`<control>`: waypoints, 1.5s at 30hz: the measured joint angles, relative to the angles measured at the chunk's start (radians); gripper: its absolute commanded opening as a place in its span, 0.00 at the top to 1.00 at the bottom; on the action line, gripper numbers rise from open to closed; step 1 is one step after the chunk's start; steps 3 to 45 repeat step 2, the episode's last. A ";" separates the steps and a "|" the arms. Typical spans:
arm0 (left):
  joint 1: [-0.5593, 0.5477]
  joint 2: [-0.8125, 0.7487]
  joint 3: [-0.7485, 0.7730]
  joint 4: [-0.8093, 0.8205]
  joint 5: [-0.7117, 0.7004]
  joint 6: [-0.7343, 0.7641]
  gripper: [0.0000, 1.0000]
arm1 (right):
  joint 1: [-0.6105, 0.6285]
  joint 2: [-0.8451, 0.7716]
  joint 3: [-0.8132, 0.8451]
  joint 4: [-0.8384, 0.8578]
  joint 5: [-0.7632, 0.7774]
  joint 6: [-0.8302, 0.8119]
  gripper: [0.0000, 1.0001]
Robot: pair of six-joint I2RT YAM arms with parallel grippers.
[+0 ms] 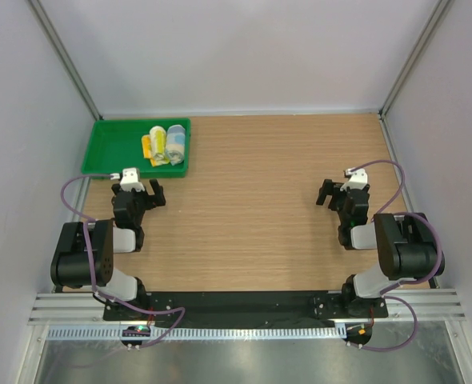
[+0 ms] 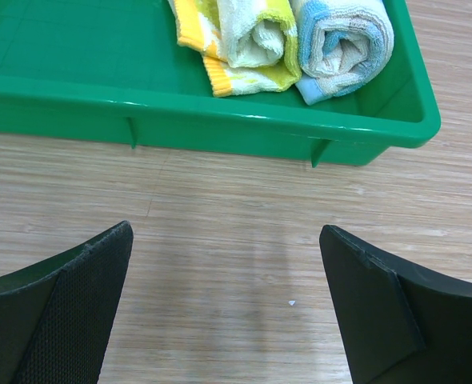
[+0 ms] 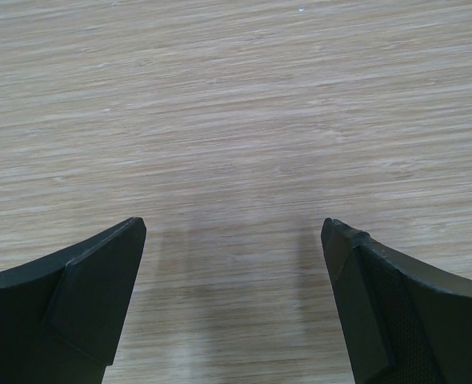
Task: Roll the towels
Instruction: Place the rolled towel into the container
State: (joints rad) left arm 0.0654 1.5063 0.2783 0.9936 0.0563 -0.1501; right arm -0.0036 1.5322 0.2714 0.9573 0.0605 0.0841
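Two rolled towels lie side by side in the green tray (image 1: pixel 108 148) at the back left. The yellow-green and white towel (image 1: pixel 156 144) with an orange edge is on the left, and the light blue and white towel (image 1: pixel 174 143) is on the right. In the left wrist view the yellow-green roll (image 2: pixel 240 40) and the blue roll (image 2: pixel 344 44) touch each other inside the tray (image 2: pixel 188 116). My left gripper (image 1: pixel 152 192) is open and empty over bare table just in front of the tray. My right gripper (image 1: pixel 328 194) is open and empty over bare wood at the right.
White walls with metal posts enclose the wooden table (image 1: pixel 252 208) on three sides. The arm bases and a black mounting rail (image 1: pixel 244 304) run along the near edge. Cables loop beside each arm.
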 measured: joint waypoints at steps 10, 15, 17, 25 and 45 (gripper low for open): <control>0.000 0.000 0.000 0.000 0.000 0.000 0.00 | 0.000 0.000 0.000 0.000 0.000 0.000 0.00; 0.000 0.000 0.000 0.000 0.000 0.000 0.00 | 0.000 0.000 0.000 0.000 0.000 0.000 0.00; 0.000 0.000 0.000 0.000 0.000 0.000 0.00 | 0.000 0.000 0.000 0.000 0.000 0.000 0.00; 0.000 0.000 0.000 0.000 0.000 0.000 0.00 | 0.000 0.000 0.000 0.000 0.000 0.000 0.00; 0.000 0.000 0.000 0.000 0.000 0.000 0.00 | 0.000 0.000 0.000 0.000 0.000 0.000 0.00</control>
